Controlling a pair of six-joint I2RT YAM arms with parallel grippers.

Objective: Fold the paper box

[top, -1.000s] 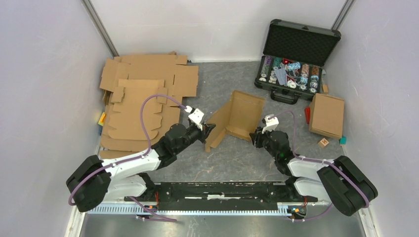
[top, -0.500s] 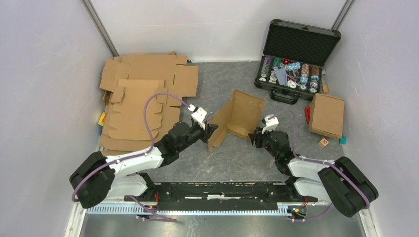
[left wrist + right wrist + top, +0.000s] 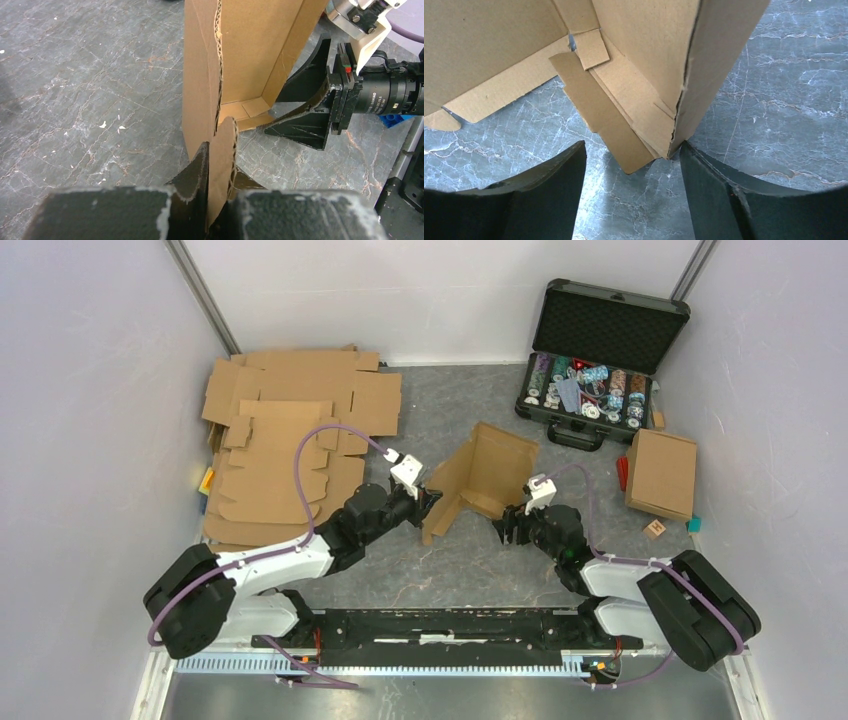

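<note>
While flat cardboard sheets (image 3: 290,440) lie stacked at far left, the left gripper (image 3: 425,502) has its jaws clamped on the near flap of the half-folded paper box (image 3: 485,475), which stands mid-table. At its right side, the right gripper (image 3: 505,525) holds its jaws apart, straddling the box's lower corner.

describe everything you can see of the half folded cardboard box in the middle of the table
The cardboard box is plain brown corrugated board, only partly folded: its walls are raised, its top is open, and small flaps hang loose at its near corner. It stands on the grey marbled table between the arms. The left gripper is shut on a flap at its left edge. The right gripper is open, straddling the near right corner without clamping it.
</note>
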